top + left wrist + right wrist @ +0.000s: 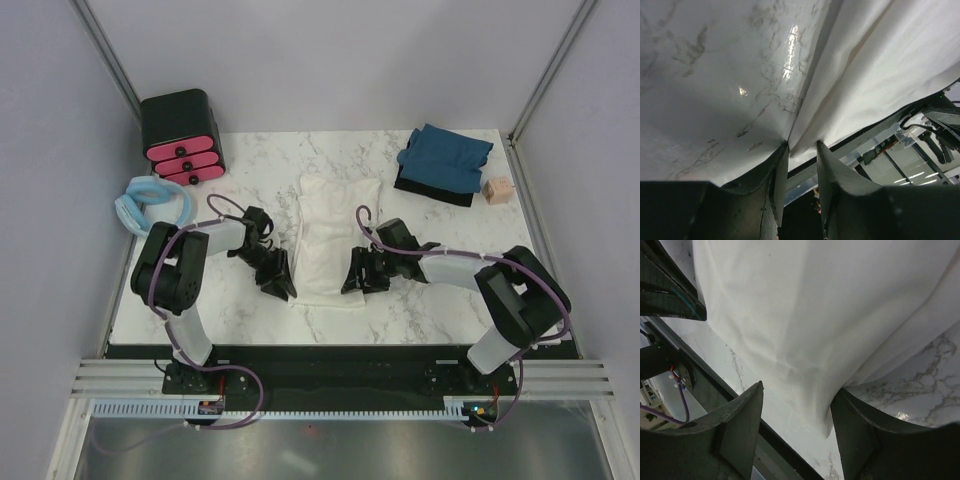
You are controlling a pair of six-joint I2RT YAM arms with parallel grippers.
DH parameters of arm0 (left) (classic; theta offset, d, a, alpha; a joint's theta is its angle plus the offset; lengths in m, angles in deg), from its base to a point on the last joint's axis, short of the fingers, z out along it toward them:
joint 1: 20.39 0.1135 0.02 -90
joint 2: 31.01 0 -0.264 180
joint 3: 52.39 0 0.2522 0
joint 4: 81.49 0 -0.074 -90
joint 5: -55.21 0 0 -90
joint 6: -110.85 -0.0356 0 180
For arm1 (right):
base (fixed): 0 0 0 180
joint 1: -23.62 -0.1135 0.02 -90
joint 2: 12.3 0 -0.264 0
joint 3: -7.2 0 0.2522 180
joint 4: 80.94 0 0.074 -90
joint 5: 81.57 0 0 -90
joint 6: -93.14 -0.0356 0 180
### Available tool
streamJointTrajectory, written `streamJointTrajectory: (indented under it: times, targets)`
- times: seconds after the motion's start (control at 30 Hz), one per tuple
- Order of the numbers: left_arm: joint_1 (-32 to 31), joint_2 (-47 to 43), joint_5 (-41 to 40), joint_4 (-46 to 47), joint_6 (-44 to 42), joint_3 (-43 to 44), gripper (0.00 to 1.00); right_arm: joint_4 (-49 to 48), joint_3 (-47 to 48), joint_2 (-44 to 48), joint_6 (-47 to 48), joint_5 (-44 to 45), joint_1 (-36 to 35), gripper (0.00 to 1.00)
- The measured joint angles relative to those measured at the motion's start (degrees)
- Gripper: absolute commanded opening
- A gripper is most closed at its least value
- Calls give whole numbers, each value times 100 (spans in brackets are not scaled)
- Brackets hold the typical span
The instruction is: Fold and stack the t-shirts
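**Where white shirt (335, 235) ends nearest the arms, left pincer (278, 282) and right pincer (360, 275) both stand apart, nothing clamped**

While white shirt lies mid-bench (250, 160) as a long narrow strip running far to near, both arms are down at its near end. Left pincer is at the near-left corner and right pincer at the near-right corner, with the strip between them.

Left wrist view: left pincer (802, 147) has its jaws partly apart with a narrow gap. The shirt's edge runs down to that gap at the tips. The bench edge and rail show through the gap lower down, so it isn't clamped.

Right wrist view: right pincer (799, 390) has its jaws wide apart. A corner of the shirt lies between them, up against one finger (860, 440) and clear of the other. Not clamped either.

Teal shirt (447, 155) is folded at the far-right corner of the bench, well apart from white shirt. It sits on a dark layer (430, 192); can't tell what that is. Block (496, 190) is just beside it on the right.

Drawer box (180, 135) is at the far-left corner, with ring (152, 205) just in front of it at the left edge
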Motion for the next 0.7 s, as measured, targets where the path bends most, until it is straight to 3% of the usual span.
streamJointTrajectory:
  times: [0.2,0.33,0.43,0.5,0.53,0.7]
  targets:
    - [2,179,286,-22,2,9,35,-463,11,-264,-144,-302,-11,57]
    - [2,247,345,-74,4,46,29,-638,9,-367,-188,-337,-79,46]
    - [-2,247,302,-92,17,46,28,-669,-39,-365,-208,-260,-129,45]
    - [-11,247,291,-92,22,46,21,-667,-63,-345,-238,-249,-149,43]
    - [-15,247,286,-90,24,46,3,-664,-74,-339,-238,-249,-153,34]
    - [-98,293,275,-68,66,52,2,-575,-111,-343,-247,-87,-199,5]
